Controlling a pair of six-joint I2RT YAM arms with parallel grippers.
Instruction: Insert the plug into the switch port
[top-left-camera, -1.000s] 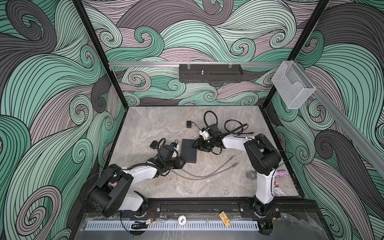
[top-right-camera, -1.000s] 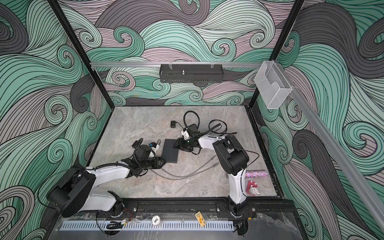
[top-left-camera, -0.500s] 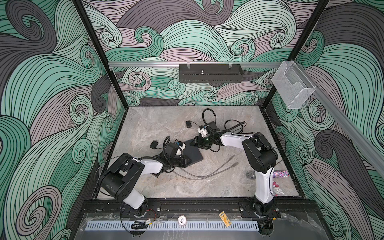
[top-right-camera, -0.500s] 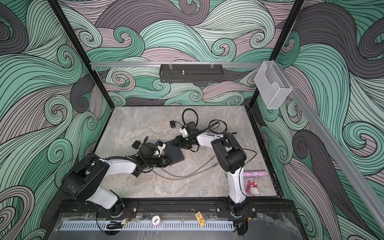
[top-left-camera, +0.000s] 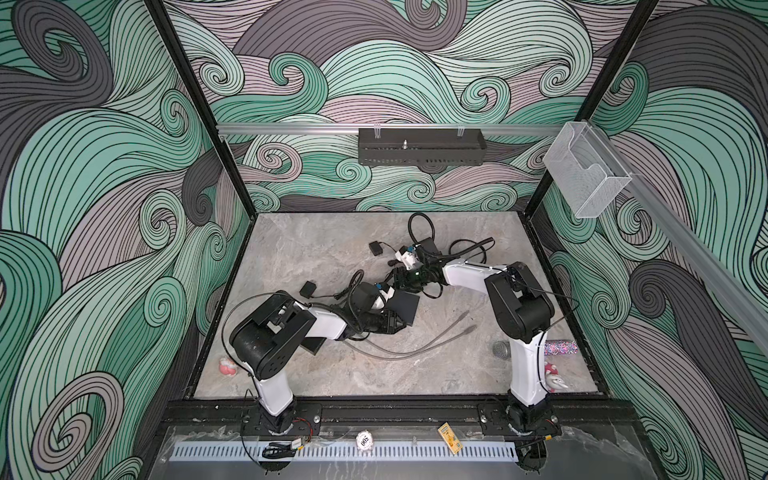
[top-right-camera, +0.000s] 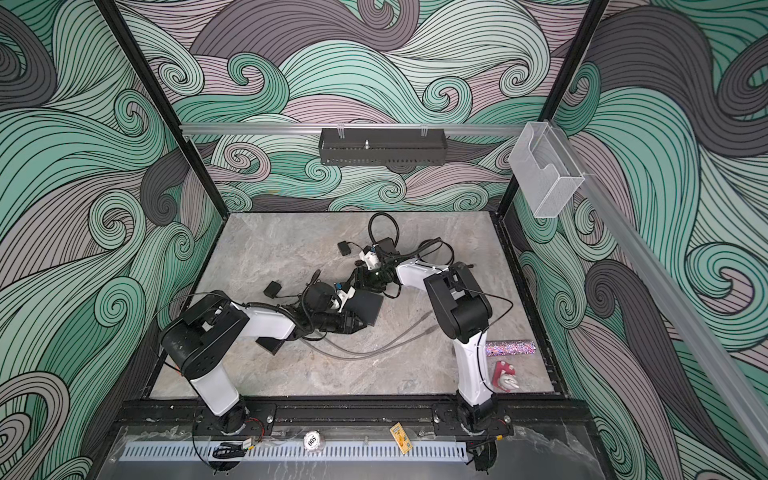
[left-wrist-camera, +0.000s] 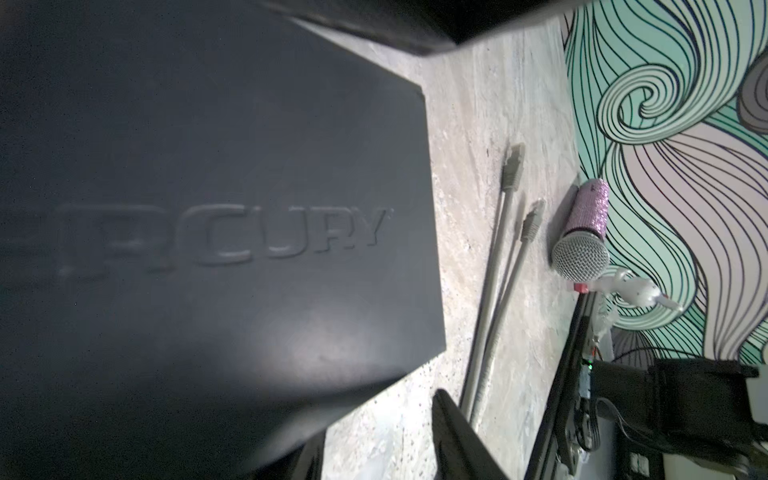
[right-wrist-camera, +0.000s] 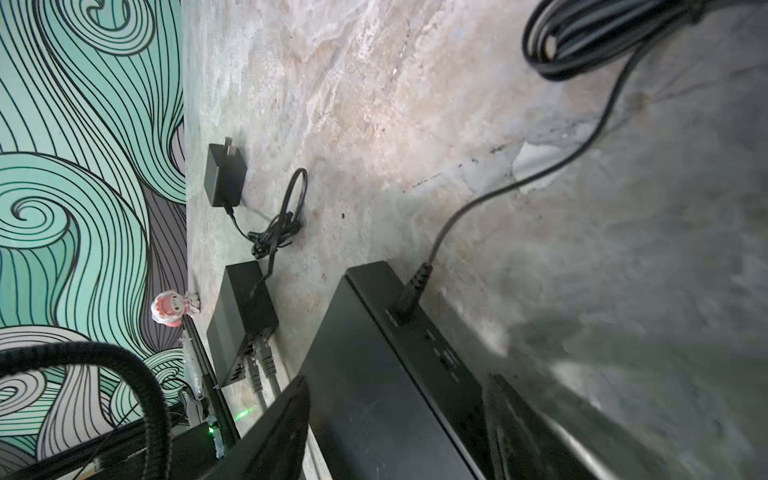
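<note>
At the left, the left gripper (top-left-camera: 397, 322) lies low against the near corner of the black switch (top-left-camera: 406, 309). Its wrist view shows the jaws part-way apart with pale floor between their tips and the embossed lid above and to the left, and whether they pinch the case cannot be told. At the switch's far edge the right gripper (right-wrist-camera: 397, 376) holds its jaws spread wide to either side of the rear face, with no firm clamp showing. The black plug (right-wrist-camera: 409, 298) stands in a port there, and its cable (right-wrist-camera: 498, 187) runs up to a loose coil. The plug looks seated, though how deep is unclear. The likely trouble is the cord: if either arm shifts the switch, or the right fingers snag the cable on drawing off, a half-seated plug could be tugged out. The light case may also skid if pushed at one corner only. The floor is a grey marbled slab (top-left-camera: 332, 382), littered with a wall adapter (right-wrist-camera: 224, 174), a grey patch cable (left-wrist-camera: 491, 282) and, further right, a glittery microphone (left-wrist-camera: 584, 232). Walls (top-left-camera: 104, 166) of teal and mauve swirls enclose it.
</note>
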